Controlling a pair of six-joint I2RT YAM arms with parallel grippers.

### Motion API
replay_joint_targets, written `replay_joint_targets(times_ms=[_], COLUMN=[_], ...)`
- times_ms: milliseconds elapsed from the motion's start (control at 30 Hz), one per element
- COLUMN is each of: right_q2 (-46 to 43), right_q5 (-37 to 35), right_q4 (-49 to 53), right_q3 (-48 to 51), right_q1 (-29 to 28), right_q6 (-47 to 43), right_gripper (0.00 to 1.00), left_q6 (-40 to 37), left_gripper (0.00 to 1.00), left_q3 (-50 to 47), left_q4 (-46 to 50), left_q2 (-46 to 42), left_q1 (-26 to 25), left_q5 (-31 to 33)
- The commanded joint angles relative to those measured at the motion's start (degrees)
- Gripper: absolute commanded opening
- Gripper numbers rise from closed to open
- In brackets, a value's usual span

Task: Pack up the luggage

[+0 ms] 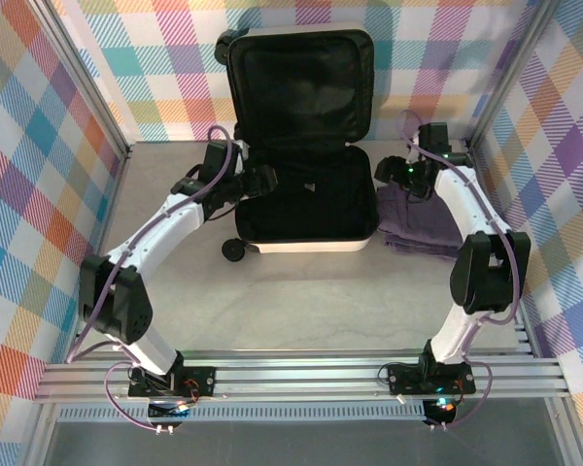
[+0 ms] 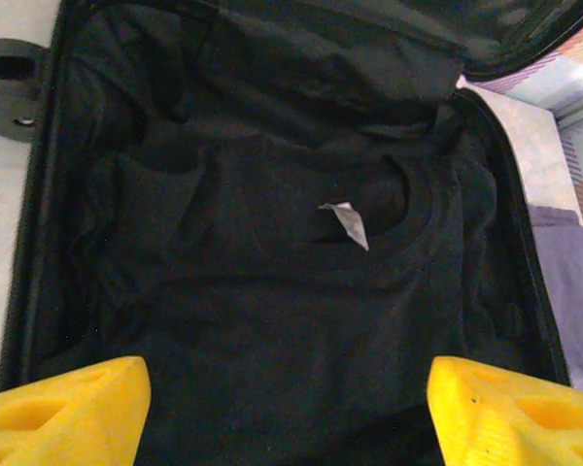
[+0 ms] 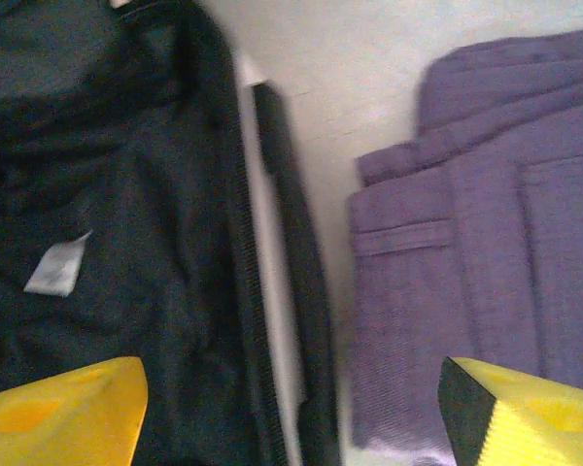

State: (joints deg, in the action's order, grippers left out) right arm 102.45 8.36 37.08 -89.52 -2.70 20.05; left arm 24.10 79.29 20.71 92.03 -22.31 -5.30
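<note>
The luggage [image 1: 306, 246], a white hard-shell case, lies open at the back of the table with its lid [image 1: 296, 78] standing against the wall. A black shirt [image 2: 272, 291] with a white tag [image 2: 345, 223] lies in the lower half. My left gripper [image 1: 268, 179] hovers over the case's left side, open, its yellow fingers [image 2: 68, 408] wide apart above the shirt and holding nothing. My right gripper [image 1: 389, 173] is open over the case's right rim [image 3: 272, 291], between the shirt [image 3: 97, 194] and a folded purple garment [image 3: 486, 262] on the table.
The purple garment [image 1: 418, 218] lies right beside the case. A black wheel [image 1: 234, 249] sticks out at the case's front left corner. Plaid walls close in on three sides, and a metal rail [image 1: 301, 374] runs along the near edge.
</note>
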Motion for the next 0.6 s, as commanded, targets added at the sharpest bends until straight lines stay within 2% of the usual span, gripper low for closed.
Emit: replay_joint_targets(times_ms=[0, 300, 567], right_q2=[2.73, 9.68, 5.14], right_q5=[2.65, 0.01, 1.27], right_q4=[-2.19, -4.28, -6.81], right_q3=[2.56, 6.78, 19.66], right_q1=[1.32, 4.91, 5.78], right_q6=[3.67, 12.12, 14.49], right_gripper=[0.79, 0.79, 0.8], left_q6=[-1.6, -1.57, -0.64], left_gripper=[0.76, 0.76, 0.76], left_q3=[-2.76, -6.73, -9.74], left_q4=[0.18, 1.93, 1.31], left_q2=[-3.99, -9.46, -13.07], left_q1=[0.41, 0.41, 0.37], left_q5=[1.5, 3.43, 2.78])
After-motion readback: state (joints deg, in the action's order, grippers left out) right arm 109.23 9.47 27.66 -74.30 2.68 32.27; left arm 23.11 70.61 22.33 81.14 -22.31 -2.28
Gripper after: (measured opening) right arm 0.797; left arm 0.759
